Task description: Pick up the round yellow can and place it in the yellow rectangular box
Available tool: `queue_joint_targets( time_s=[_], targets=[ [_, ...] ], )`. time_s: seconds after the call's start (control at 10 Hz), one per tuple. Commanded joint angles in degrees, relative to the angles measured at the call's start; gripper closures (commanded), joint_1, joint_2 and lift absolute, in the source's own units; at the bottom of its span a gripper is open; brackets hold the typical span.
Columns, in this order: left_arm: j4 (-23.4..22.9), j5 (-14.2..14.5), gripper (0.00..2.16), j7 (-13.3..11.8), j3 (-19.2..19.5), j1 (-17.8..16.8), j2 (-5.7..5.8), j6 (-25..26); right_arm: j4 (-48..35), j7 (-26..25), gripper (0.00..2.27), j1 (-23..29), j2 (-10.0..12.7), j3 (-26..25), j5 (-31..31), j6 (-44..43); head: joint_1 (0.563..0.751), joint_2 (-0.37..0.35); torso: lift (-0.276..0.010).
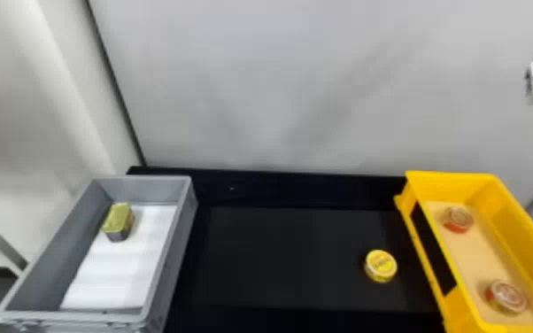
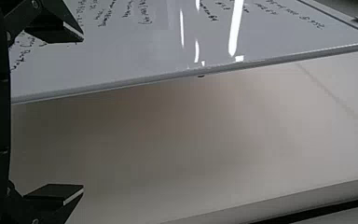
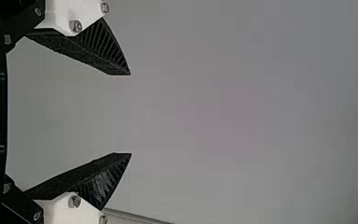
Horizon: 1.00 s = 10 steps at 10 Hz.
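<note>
Black table (image 1: 296, 257): the round yellow can (image 1: 381, 265) lies well below and left of the right gripper (image 3: 131, 114), which gapes empty. Best to centre over the can, descend straight, and pinch its sides evenly.

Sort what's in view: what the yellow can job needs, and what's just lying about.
Belongs to the job:
- round yellow can, beside the box
- yellow rectangular box
- right claw, open, probably the one to use

Just lying about:
- grey bin
- white sheet and green-topped tin inside it
- two round tins in the yellow box
</note>
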Motion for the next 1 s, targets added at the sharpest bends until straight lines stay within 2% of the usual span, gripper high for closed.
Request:
queue_joint_targets(
  time_s=[0.0, 0.3, 0.6, 0.9],
  targets=[
    [0.00, 0.00, 0.14, 0.00, 0.06, -0.01, -0.15, -0.01, 4.09, -3.63, 0.23, 1.09, 0.36, 5.67, -1.18, -1.18, 0.694, 0.014, -0.068],
    [0.00, 0.00, 0.14, 0.00, 0.15, -0.01, -0.15, -0.01, 9.53, -4.68, 0.24, 2.76, 1.42, 11.56, -4.70, -1.62, 0.694, 0.014, -0.068],
    [0.00, 0.00, 0.14, 0.00, 0.15, -0.01, -0.15, -0.01, 11.91, -7.23, 0.24, 4.52, 1.42, 16.93, -8.04, -0.30, 0.694, 0.014, -0.068],
    [0.00, 0.00, 0.14, 0.00, 0.15, 0.07, -0.15, -0.10, 12.35, -7.23, 0.26, 6.28, 1.06, 19.56, -8.57, 2.77, 0.694, 0.014, -0.068]
  ],
)
